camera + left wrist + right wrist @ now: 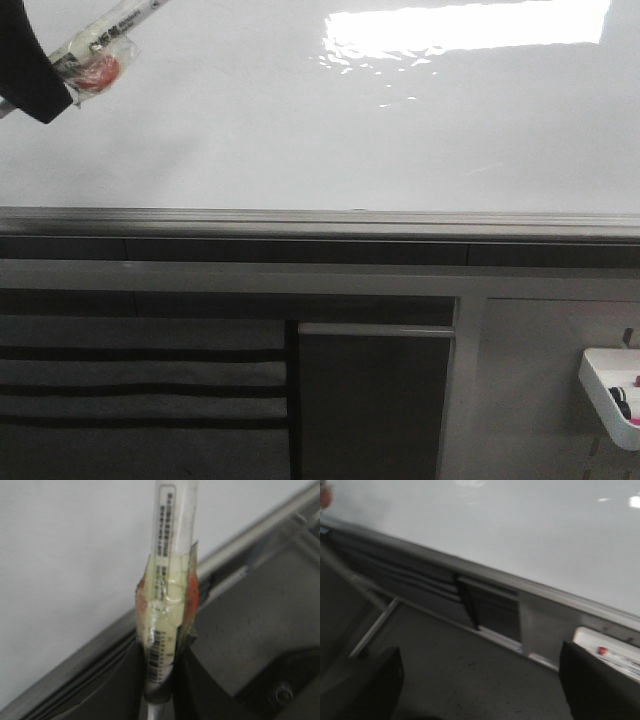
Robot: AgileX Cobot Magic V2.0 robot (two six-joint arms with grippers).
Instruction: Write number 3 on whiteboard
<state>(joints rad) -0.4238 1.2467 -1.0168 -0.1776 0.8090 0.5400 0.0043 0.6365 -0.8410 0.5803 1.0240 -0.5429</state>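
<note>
Glossy whiteboard blank; left fingers clamp taped marker.

- I count one whiteboard.
- I see one marker, wrapped in tape.
- I see one white tray.
- I count two grippers: left gripper, right gripper.

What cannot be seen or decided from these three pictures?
- Marker tip: cut off by the bottom edge in the left wrist view and the left edge in the front view, so contact with the whiteboard is unknown.
- Left gripper: tape hides where its fingers meet the marker.
- White tray contents: cut by the front view's right edge, too small to name.
- Right wrist view: blurred throughout.
</note>
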